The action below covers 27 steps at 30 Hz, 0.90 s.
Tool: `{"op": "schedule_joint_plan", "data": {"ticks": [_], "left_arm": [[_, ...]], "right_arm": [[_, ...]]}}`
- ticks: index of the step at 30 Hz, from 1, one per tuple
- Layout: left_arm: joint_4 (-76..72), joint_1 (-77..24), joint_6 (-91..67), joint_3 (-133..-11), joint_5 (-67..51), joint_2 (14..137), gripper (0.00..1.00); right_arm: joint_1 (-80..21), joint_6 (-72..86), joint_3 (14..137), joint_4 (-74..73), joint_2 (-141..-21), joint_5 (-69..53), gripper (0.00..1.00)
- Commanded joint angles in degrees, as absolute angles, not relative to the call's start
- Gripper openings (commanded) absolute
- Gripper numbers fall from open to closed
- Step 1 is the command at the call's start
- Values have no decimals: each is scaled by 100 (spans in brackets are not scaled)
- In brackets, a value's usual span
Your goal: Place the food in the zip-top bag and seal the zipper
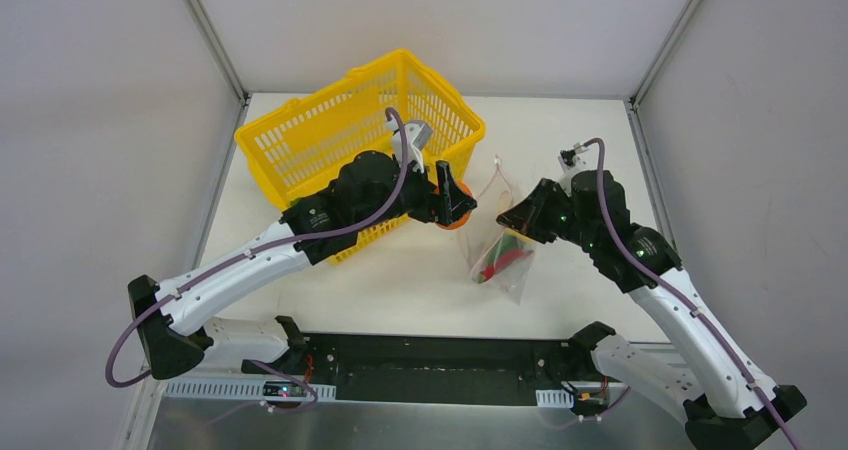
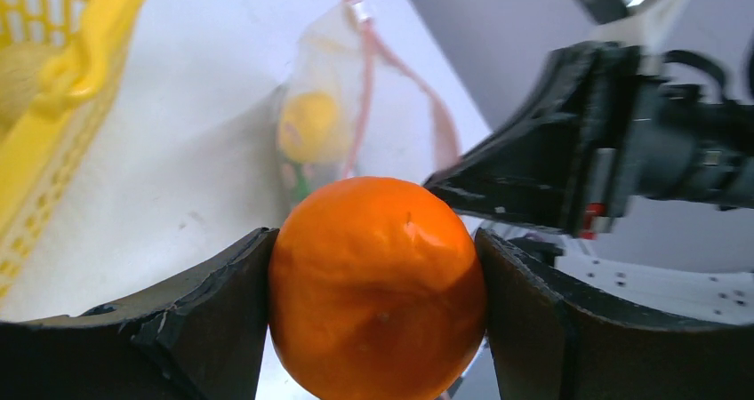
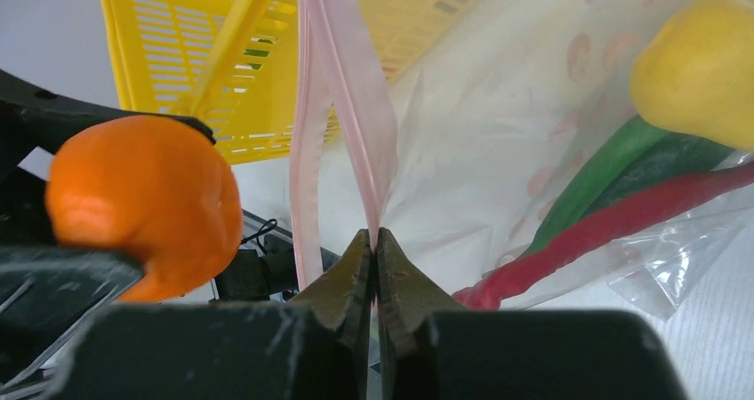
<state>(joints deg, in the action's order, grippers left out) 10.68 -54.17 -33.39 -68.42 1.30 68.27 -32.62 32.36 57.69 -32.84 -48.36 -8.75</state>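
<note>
Left claw is clamping the orange fruit; I am pinching the zip-top bag's pink zipper in my closed right claw.

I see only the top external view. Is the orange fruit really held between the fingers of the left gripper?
Observer: Yes, the left wrist view shows the orange fruit clamped between both fingers of the left gripper.
Operator: What does the other arm pinch?
Observer: The right gripper is shut on the pink zipper of the zip-top bag.
Operator: Anything yellow inside the bag?
Observer: Yes, a yellow fruit next to the green pepper and red chili.
</note>
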Motion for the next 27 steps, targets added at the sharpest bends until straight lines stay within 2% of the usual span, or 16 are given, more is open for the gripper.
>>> {"op": "schedule_joint_plan", "data": {"ticks": [1, 16, 19, 21, 23, 27], "left_arm": [[-132, -5545, -3757, -6888, -601, 6867, 36], [-1362, -5565, -4287, -6608, -1642, 7575, 38], [-1164, -5560, -4084, -6620, -1662, 7606, 40], [-394, -5561, -3586, -6866, -1654, 7603, 44], [497, -5570, -3092, -7126, -1186, 7591, 45], [818, -5578, -2909, -7113, -690, 7522, 53]], "right_arm": [[-3272, 3340, 5722, -2992, -4787, -826, 5], [-3277, 3182, 6080, -3310, -4546, -694, 6], [-3277, 3191, 6090, -3357, -4428, -477, 5], [-3276, 3220, 6030, -3332, -4286, -348, 5], [-3277, 3225, 5999, -3318, -4198, -379, 6], [-3278, 3254, 6002, -3242, -4187, -655, 7]]}}
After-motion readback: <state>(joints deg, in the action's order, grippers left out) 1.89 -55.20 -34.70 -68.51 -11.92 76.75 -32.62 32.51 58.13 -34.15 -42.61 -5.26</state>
